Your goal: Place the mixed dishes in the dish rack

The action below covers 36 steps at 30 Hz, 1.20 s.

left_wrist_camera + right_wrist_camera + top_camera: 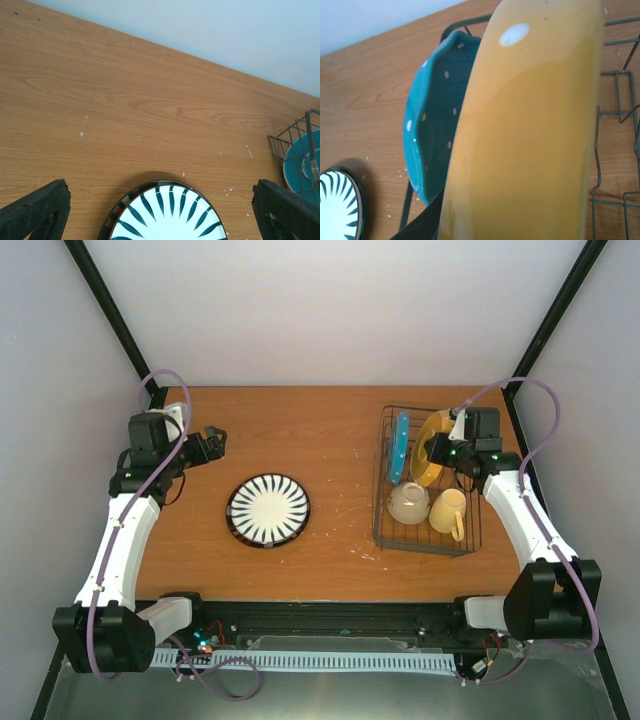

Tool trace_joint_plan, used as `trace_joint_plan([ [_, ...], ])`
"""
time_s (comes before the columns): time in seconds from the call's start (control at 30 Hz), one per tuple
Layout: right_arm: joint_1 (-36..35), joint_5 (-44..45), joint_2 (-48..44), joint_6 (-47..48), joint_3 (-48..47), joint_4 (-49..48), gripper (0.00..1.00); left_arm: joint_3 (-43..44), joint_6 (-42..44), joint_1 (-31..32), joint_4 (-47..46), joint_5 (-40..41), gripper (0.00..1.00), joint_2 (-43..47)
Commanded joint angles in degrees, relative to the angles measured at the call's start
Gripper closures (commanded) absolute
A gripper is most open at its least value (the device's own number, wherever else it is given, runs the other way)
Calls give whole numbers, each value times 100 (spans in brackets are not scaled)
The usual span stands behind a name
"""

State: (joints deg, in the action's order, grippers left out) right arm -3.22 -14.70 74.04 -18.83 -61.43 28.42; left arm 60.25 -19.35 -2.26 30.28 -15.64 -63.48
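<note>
The dark wire dish rack (426,550) stands at the right. In it are the teal dotted plate (399,447) on edge, the cream bowl (408,502) and the yellow mug (449,512). My right gripper (441,451) is shut on the orange-yellow plate (431,443), holding it on edge in the rack beside the teal plate. In the right wrist view the orange-yellow plate (530,130) fills the frame, with the teal plate (432,115) behind it. The striped plate (268,510) lies flat on the table. My left gripper (213,443) is open and empty, up and left of it, its fingers (35,212) wide apart.
The wooden table (300,430) ends at a white back wall, with black frame posts at both far corners. The left wrist view shows the striped plate (167,215) below the gripper and the rack's corner (292,142) at the right edge.
</note>
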Motion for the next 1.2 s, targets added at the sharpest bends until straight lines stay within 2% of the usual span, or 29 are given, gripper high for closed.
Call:
trace_joint_plan([
  [0.0,6,-207,168,364,-481,-595,97,22,5,-11,-233,14,0,-29],
  [0.23,6,182,423,639,-795,-513,97,40,26,-13,-304,27,0,-92],
  [0.83,-18,-261,1464,810,-638,-461,97,21,266,-11,-254,81,0,-321],
  [0.87,-20,-277,1486,823,-631,-446,93,18,266,-11,-244,79,0,-330],
  [1.03,-34,-421,1474,814,-563,-467,63,4,302,-15,-130,20,0,-395],
  [1.17,-29,-569,1384,738,-514,-569,53,-4,271,-19,64,-73,0,-514],
])
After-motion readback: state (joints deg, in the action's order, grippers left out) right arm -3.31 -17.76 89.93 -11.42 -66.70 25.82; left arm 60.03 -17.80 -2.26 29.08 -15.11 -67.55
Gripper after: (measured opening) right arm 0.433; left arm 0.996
